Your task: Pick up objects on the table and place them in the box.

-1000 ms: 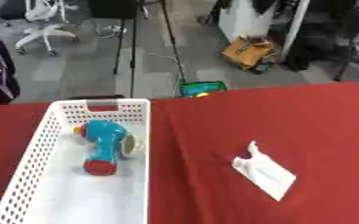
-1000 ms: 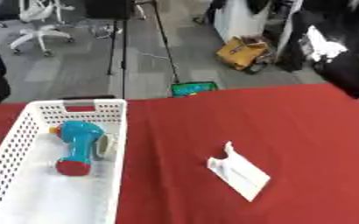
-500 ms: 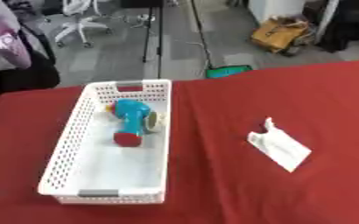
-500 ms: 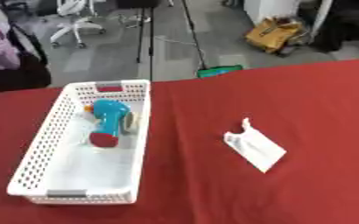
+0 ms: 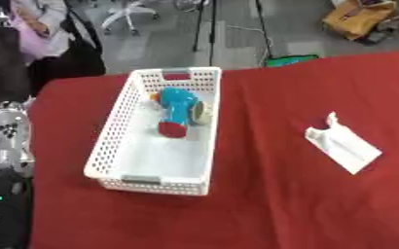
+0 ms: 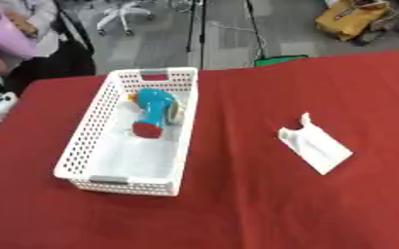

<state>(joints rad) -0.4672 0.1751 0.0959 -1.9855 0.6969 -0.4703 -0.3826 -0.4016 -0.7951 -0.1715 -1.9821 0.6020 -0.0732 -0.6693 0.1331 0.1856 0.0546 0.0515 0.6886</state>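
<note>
Nearby, part of the robot's arm shows at the left edge of the left view, but the state of its hand cannot be told. Farther out, right of the white box (image 6: 128, 181), a flat white packet (image 6: 316, 150) lies on the red table (image 6: 237, 204); it looks light and flimsy, best pinched at its raised edge. Farthest, a blue toy (image 6: 155, 112) lies inside the box.

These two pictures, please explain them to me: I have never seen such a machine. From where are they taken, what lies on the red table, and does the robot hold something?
Both pictures come from one stereo camera in the head of a humanoid robot, which looks down at its work; they are its left eye and right eye, so they show nearly the same thing. On the red table stands a white basket with holes in its walls; this is the box of the task. Inside it lies a blue toy with a red end. To the right, apart from the basket, a flat white object lies on the cloth. Part of the robot's arm shows at the left edge of the left eye's picture, but no fingers can be made out, so whether it holds something cannot be told.
</note>
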